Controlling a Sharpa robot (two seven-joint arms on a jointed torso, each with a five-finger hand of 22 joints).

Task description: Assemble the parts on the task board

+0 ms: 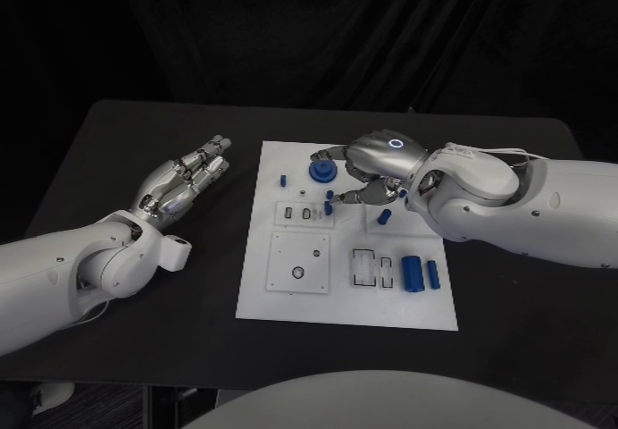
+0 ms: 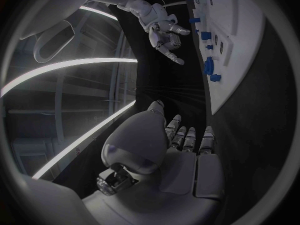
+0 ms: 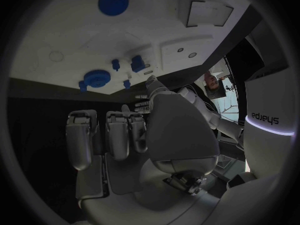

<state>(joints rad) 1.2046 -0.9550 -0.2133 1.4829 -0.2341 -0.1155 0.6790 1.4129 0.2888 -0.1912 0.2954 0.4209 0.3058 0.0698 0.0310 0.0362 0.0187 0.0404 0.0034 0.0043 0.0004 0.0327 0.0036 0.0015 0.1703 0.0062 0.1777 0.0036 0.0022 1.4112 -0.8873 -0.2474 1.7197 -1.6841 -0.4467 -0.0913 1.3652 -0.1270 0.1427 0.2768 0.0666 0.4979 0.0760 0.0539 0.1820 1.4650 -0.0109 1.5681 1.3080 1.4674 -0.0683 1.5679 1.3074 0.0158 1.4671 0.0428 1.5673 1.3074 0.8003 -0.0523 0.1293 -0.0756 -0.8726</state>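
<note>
**A:** Task board (image 1: 290, 308), the flat white rectangular plate, sits dead centre on the matte black table (image 1: 116, 161). Working from the near edge: at about 5 o'clock on it there's a fat blue cylinder part (image 1: 413, 273) lying flat, with a thinner blue rod (image 1: 433, 274) just beside it. Next to those, two outlined slots with white pieces in them.

**B:** And the hands?

**A:** Left silver hand (image 1: 184, 181) is off the plate at 9 o'clock, lying over the black table, fingers out straight and close together, holding nothing. Right silver hand (image 1: 373, 170) is over the far half of the plate, around 12 to 1 o'clock, fingers curled down among the small parts. Can't tell if it's actually got hold of anything.

**B:** What's up at the far end?

**A:** A round blue gear-like part (image 1: 322, 170) just beside the right hand's fingers, and a small blue peg (image 1: 283, 180) standing near the plate's left edge.
</note>
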